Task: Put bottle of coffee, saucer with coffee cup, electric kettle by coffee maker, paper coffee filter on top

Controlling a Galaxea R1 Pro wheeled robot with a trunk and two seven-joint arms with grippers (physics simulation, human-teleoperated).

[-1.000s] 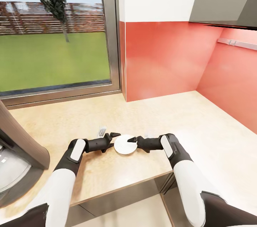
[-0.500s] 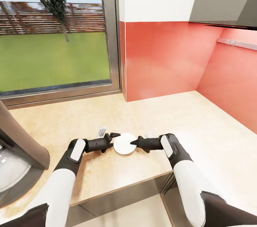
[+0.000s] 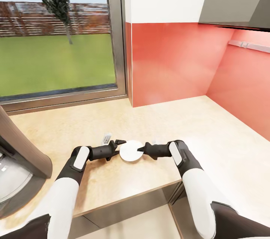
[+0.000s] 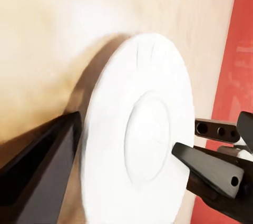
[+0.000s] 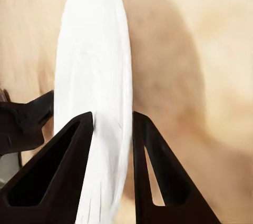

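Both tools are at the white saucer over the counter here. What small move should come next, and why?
Probably the left tool should back off: the right tool already pinches the saucer rim between its fingers, while the left sits at the opposite edge, so the right arm could carry it alone above the countertop.

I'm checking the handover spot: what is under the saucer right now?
Bare countertop with the saucer's shadow on it. The right gripper pinches the rim, with the left gripper at the opposite edge. The spot directly beneath is hidden.

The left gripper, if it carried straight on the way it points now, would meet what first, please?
Most likely the saucer, already at the left gripper; directly beyond it is the right gripper, whose jaws straddle the saucer's rim.
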